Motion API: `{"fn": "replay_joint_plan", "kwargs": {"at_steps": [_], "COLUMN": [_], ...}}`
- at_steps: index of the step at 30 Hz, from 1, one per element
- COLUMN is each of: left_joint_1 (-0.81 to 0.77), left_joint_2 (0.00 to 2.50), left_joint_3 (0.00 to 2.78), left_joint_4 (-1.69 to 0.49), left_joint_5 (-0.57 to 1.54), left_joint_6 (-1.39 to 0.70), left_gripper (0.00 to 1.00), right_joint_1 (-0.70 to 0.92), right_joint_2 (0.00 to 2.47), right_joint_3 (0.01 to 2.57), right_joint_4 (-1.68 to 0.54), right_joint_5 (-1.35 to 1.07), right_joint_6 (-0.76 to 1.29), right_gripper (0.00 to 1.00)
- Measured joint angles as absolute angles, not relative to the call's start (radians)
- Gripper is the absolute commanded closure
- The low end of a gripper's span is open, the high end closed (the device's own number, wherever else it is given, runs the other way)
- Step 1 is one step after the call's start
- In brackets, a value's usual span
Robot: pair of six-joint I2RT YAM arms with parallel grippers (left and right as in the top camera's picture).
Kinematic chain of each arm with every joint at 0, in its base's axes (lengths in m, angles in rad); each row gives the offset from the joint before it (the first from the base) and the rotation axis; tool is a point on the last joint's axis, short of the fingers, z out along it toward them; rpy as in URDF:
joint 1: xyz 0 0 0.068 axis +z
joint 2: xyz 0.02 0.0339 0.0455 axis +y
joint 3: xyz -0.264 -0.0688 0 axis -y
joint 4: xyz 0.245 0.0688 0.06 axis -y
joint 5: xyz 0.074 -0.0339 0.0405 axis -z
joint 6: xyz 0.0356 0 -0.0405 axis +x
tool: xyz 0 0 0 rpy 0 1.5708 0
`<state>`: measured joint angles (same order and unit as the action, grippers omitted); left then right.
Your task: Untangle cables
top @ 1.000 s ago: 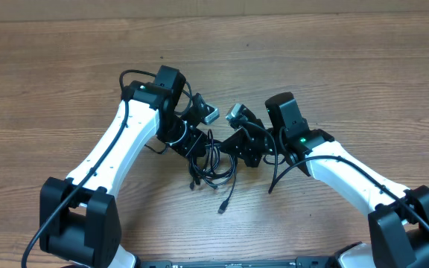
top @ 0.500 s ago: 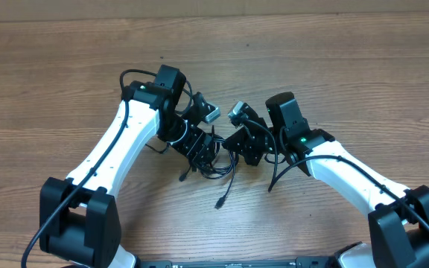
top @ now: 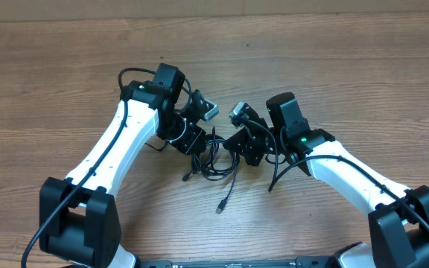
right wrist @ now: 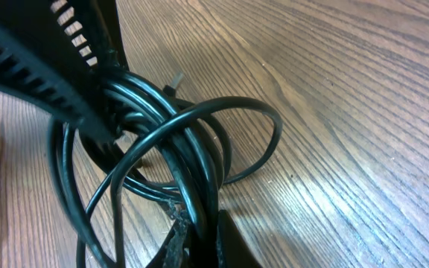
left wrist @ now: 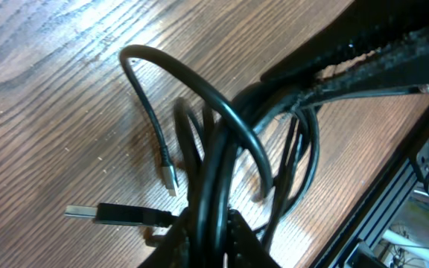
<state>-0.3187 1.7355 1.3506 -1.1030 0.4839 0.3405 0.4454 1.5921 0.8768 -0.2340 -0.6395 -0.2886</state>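
Note:
The cables (top: 214, 160) are a tangle of thin black cords over the wooden table, hanging between my two grippers. My left gripper (top: 197, 146) is shut on a couple of strands of the cables (left wrist: 222, 156), which pass between its jaws at the bottom of the left wrist view. A USB plug (left wrist: 99, 213) and a small plug (left wrist: 170, 177) hang over the wood beside it. My right gripper (top: 234, 144) is shut on the cables (right wrist: 177, 141) from the other side, the loops fanning out above its jaws. One loose end (top: 221, 208) trails toward the front.
Bare wooden tabletop (top: 334, 67) surrounds the tangle. The arms' own thicker black cables (top: 281, 173) loop beside the right arm. A black frame edge (left wrist: 393, 186) runs near the table's front.
The short plug end of the tangle has swung out to the left and the trailing end shifted slightly. Both arms stay almost where they were.

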Motion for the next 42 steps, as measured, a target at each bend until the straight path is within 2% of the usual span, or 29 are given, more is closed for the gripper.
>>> {"fn": "replay_joint_plan", "kwargs": {"at_steps": [5,10,17,29,42], "left_joint_1": [-0.319,-0.333,-0.354,-0.359,-0.367], "left_joint_2": [1.736,1.736,1.736,1.736,1.736], "left_joint_3": [1.351,1.349,1.349,1.349,1.349], "left_joint_4": [-1.087,-1.043,-1.016,-1.010,-1.029], "left_joint_5": [0.477,0.411,0.306,0.216,0.055], "left_joint_6": [0.325,0.196,-0.027,-0.234,-0.548], "left_gripper": [0.96,0.96,0.96,0.96,0.95], "right_joint_1": [0.445,0.446,0.459,0.467,0.474], "right_joint_2": [1.592,1.592,1.592,1.592,1.587], "right_joint_3": [0.877,0.877,0.885,0.892,0.904], "right_joint_4": [-0.249,-0.273,-0.308,-0.338,-0.442], "right_joint_5": [-0.636,-0.606,-0.513,-0.451,-0.337], "right_joint_6": [-0.289,-0.258,-0.114,0.066,0.308], "right_gripper": [0.96,0.96,0.96,0.96,0.96]}}
